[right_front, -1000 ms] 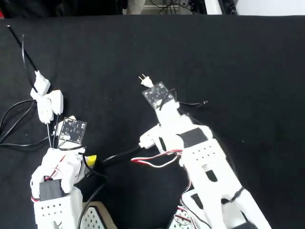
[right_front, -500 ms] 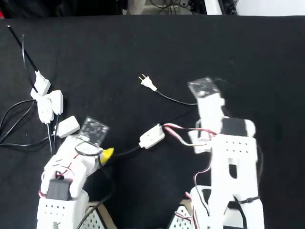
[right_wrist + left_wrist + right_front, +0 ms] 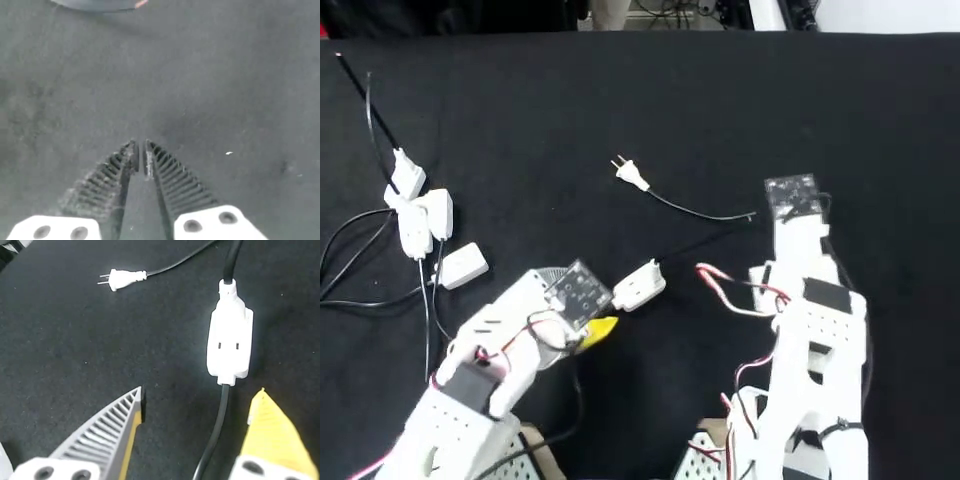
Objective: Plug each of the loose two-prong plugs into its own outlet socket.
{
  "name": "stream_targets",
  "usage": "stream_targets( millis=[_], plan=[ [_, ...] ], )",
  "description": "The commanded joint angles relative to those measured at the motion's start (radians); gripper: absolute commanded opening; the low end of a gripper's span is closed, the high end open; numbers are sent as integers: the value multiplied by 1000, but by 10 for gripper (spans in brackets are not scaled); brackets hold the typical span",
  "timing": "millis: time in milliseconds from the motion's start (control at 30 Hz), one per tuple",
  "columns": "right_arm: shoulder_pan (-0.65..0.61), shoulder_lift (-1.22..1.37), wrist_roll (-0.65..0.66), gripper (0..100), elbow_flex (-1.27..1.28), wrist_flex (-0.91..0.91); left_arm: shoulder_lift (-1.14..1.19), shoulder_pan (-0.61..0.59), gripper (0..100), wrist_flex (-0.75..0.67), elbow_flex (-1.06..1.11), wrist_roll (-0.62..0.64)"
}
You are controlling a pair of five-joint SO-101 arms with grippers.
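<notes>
The left claw (image 3: 200,391) hangs over the black-covered bench (image 3: 840,100) with its grey finger and yellow finger spread wide apart and nothing between them. Just past their tips lies a white socket block (image 3: 229,342), closer to the yellow finger and apart from both. The block rests flat with a pair of slots facing up, and a black cable (image 3: 218,420) leaves it at each end. From above, the same block (image 3: 640,285) sits near the middle of the bench, just beside the head of the left arm (image 3: 500,350). A loose two-prong plug (image 3: 630,174) lies farther back on the cloth, well apart from the block, prongs pointing away from the arms, its thin black cord (image 3: 695,210) trailing toward the right arm (image 3: 810,330). The right claw (image 3: 140,146) is pressed together, empty, above bare cloth. At the bench's left edge, a cluster of white plugs and adapters (image 3: 415,210) lies among dark leads, with one more white block (image 3: 461,265) near it.
</notes>
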Motion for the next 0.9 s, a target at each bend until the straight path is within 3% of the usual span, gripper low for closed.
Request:
stream_targets(
  millis=[0, 167, 333, 500, 667, 867],
  plan=[
    [20, 4, 9, 14, 45, -46, 313, 39, 332, -140, -137, 9],
    [23, 1, 87, 15, 143, -164, 770, 142, 332, -334, -255, 9],
    [29, 4, 86, 15, 145, -167, 1112, 111, 332, -358, -487, 11],
    [29, 4, 91, 15, 145, -167, 1284, 84, 332, -358, -665, 58],
    [29, 4, 91, 15, 147, -169, 1313, 81, 326, -353, -687, 60],
    [29, 4, 92, 15, 147, -169, 1321, 77, 87, -285, -734, 64]
  ],
)
